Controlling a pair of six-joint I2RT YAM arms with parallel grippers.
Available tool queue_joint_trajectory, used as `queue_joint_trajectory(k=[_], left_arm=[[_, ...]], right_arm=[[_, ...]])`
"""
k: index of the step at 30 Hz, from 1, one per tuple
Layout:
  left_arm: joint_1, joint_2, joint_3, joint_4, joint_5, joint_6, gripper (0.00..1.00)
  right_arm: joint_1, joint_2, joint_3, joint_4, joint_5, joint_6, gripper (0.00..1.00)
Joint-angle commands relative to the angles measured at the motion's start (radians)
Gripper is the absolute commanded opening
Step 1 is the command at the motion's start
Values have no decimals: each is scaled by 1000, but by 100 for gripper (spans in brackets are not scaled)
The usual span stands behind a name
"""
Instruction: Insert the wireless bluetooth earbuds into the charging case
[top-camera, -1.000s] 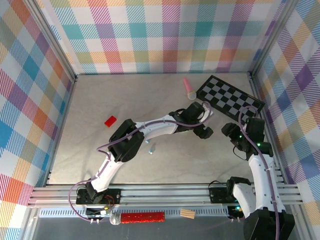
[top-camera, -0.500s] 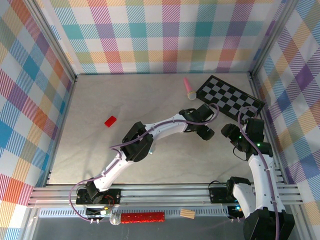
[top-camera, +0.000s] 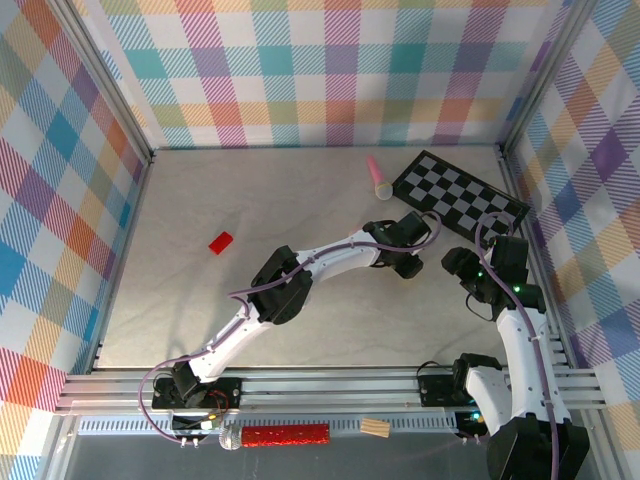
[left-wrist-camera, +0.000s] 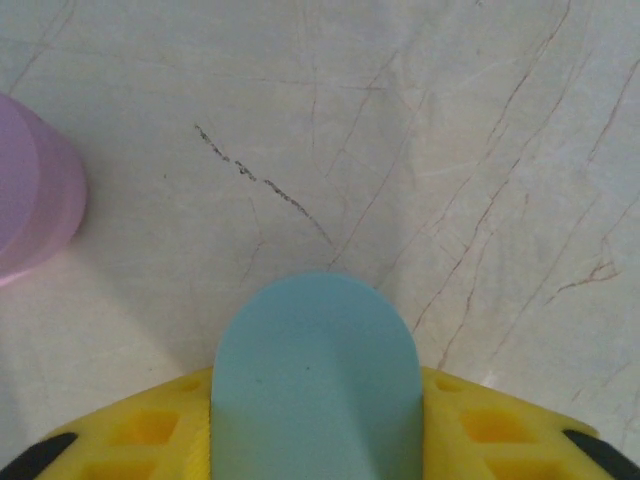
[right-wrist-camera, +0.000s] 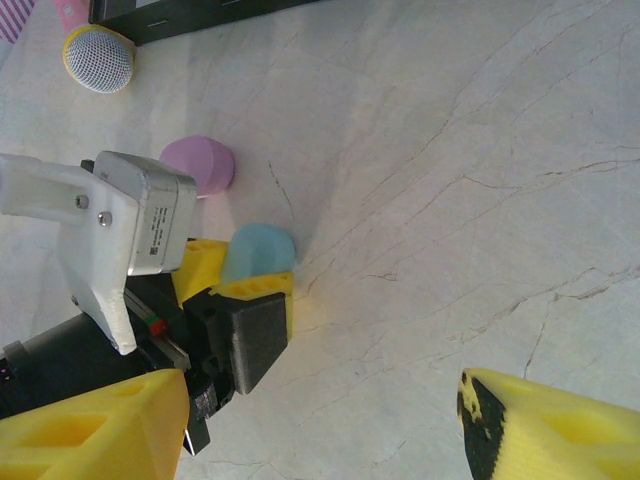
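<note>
The left gripper (right-wrist-camera: 240, 280) clamps a pale blue, round-ended plastic piece (left-wrist-camera: 315, 380) at the marbled tabletop (left-wrist-camera: 450, 150), near a lilac rounded plastic piece (right-wrist-camera: 198, 163), while the right gripper (right-wrist-camera: 320, 420) stands open and empty.

This looks like a robot test cell in a lab: an aluminium rail frame (top-camera: 330, 385) runs along the bottom of the overhead view, with the cabled left arm (top-camera: 335, 255) and right arm (top-camera: 525, 340) bolted to it. Plaid cloth walls (top-camera: 320, 70) box in the marble-look table (top-camera: 170, 300) on three sides.
</note>
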Motion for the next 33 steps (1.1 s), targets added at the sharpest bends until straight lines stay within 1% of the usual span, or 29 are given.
queue_joint_trajectory(k=[1, 4, 6, 8, 10, 11, 13, 15, 16, 18, 22, 24, 26, 29, 31, 33], left_arm=[[-14, -39, -36, -8, 21, 0, 34], [-17, -143, -166, 72, 12, 7, 34], [-17, -241, -297, 159, 7, 31, 34], [-17, -363, -463, 285, 15, 86, 33], [-15, -471, -601, 412, 29, 144, 28], [-15, -515, -662, 440, 40, 184, 26], [-14, -596, -755, 473, 91, 266, 27], [-10, -670, -849, 513, 149, 332, 29], [-3, -702, -891, 537, 180, 348, 29], [10, -761, -947, 564, 241, 382, 29], [15, -871, -1033, 586, 361, 502, 30], [18, -910, -1069, 614, 404, 541, 30], [26, -931, -1083, 623, 432, 551, 30], [34, -946, -1081, 618, 455, 558, 30], [37, -954, -1081, 625, 470, 566, 30], [37, -956, -1078, 629, 474, 576, 30]], right_arm=[[-3, -3, -5, 7, -25, -6, 71], [-3, -9, 0, 5, -44, 2, 71], [-3, -22, 0, 7, -59, 10, 71], [-4, -52, -1, 18, -75, 22, 71], [-3, -97, -10, 36, -83, 28, 69], [-3, -121, -15, 47, -95, 26, 69], [-3, -159, -20, 71, -156, 9, 69], [-4, -175, -23, 87, -254, -7, 69], [-3, -173, -19, 88, -323, -13, 69], [-3, -166, 2, 52, -433, -22, 70], [13, -144, 25, -37, -653, -30, 70], [44, -120, 9, 0, -769, 11, 71], [52, -125, -39, 102, -882, 87, 72], [68, -121, -77, 187, -953, 144, 72], [85, -100, -77, 176, -969, 120, 72], [112, -84, -64, 139, -947, 74, 72]])
